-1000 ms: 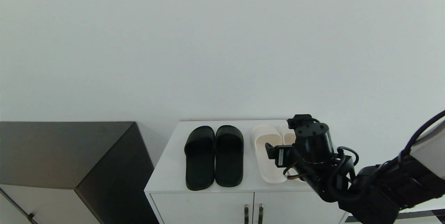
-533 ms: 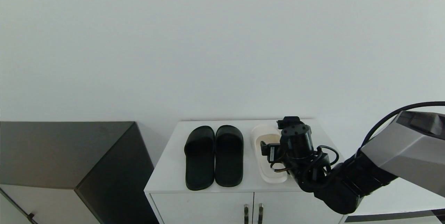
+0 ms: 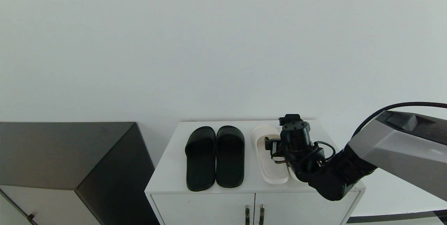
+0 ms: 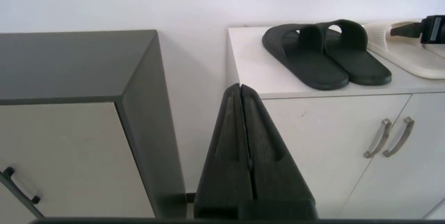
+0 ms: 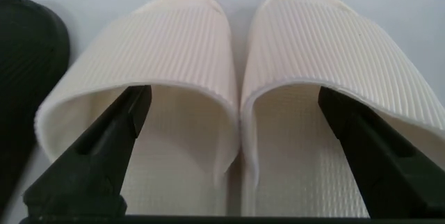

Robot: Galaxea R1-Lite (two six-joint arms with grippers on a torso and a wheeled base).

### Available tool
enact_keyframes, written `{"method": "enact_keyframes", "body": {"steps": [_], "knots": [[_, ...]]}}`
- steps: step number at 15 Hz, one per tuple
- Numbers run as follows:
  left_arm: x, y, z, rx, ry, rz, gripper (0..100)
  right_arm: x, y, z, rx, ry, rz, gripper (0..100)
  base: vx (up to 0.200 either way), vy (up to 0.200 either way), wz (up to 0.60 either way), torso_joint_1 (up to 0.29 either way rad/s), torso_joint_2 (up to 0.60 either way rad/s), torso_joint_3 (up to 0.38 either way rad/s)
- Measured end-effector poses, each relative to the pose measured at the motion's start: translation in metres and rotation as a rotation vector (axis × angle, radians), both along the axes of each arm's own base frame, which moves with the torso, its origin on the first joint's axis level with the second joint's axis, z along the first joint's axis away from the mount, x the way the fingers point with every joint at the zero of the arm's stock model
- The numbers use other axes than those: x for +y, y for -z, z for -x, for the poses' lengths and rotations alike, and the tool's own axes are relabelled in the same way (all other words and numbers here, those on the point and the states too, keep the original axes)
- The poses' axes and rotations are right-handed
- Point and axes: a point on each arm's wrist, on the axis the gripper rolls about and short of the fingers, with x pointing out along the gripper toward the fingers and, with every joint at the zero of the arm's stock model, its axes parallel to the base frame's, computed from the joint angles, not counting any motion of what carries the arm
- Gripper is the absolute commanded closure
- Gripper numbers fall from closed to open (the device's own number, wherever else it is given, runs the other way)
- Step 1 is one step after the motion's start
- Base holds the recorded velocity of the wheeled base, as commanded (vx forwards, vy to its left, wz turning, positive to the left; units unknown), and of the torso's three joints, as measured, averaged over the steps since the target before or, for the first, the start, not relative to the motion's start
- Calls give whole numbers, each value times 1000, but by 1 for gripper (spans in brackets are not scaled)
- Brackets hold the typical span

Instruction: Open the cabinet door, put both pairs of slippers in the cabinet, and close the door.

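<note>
White slippers (image 3: 269,164) partly hidden behind the wide-apart right hand (image 5: 233,99); left hand (image 4: 240,92) pressed together.

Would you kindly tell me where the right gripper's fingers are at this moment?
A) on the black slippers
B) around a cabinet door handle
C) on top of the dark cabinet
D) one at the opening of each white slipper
D: the right gripper is open, with one finger at the strap opening of each of the white slippers.
</note>
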Motion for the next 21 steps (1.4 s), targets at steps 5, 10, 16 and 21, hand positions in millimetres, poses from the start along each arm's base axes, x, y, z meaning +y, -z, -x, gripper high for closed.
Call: {"method": "enact_keyframes", "body": {"steps": [5,10,16,21], "knots": [[0,0,0,0,0,4,100,-5,4,-7,1,12,18,100,0,0,0,0,0,0],[0,0,0,0,-1,4,100,-2,6,-12,-21,-12,74,100,0,0,0,0,0,0],[0,0,0,0,0,4,100,-9,-20,11,-37,-51,66,100,0,0,0,0,0,0],[0,0,0,0,2,4,100,-38,-64,86,-5,-294,14,100,0,0,0,0,0,0]]}}
